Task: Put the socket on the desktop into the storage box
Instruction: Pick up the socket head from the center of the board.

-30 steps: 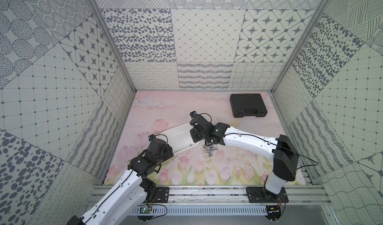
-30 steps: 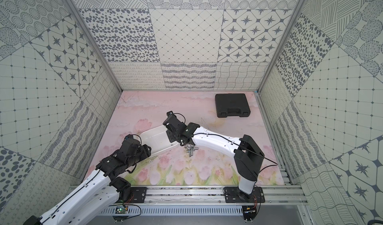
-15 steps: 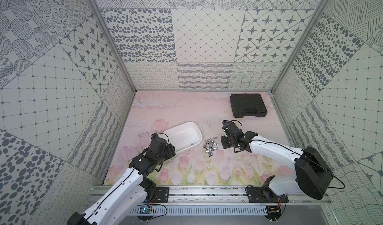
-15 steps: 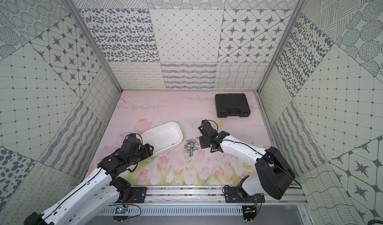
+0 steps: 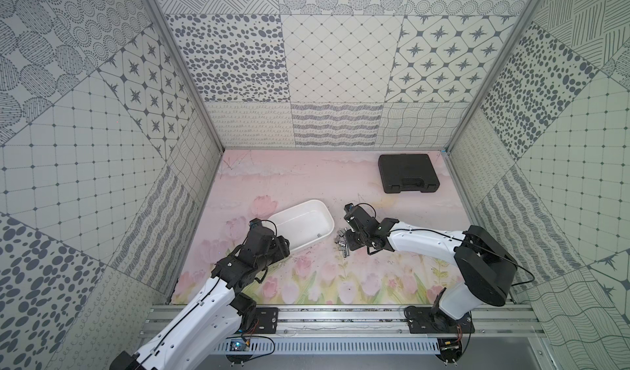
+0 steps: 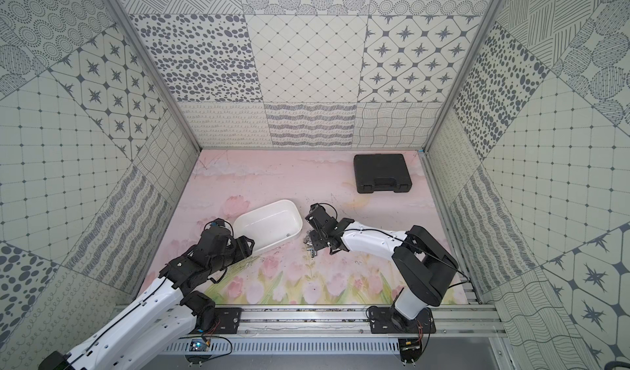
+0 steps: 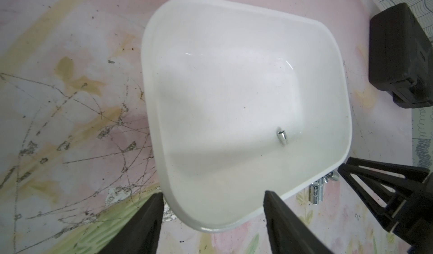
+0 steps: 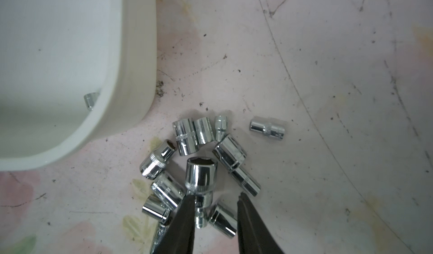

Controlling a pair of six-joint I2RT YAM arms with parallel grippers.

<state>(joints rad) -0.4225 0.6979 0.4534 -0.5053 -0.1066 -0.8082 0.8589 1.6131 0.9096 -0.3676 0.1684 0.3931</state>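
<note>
The storage box is seen lying slantwise on the desktop, just left of the frame's centre in both top views. A single small socket lies inside it, close to its right end wall. A heap of sockets is gathered on the desktop just beside the box's lower right corner, near the wall but apart from it.

The right gripper is held directly over this heap. Its fingers are parted a little, and small sockets lie in the gap, but no grip on any of them can be made out. The left gripper is spread wide at the box's lower left corner, with the rim between its fingers; whether it touches cannot be told. A black tool case is set in the upper right of the desktop, well apart.
</note>
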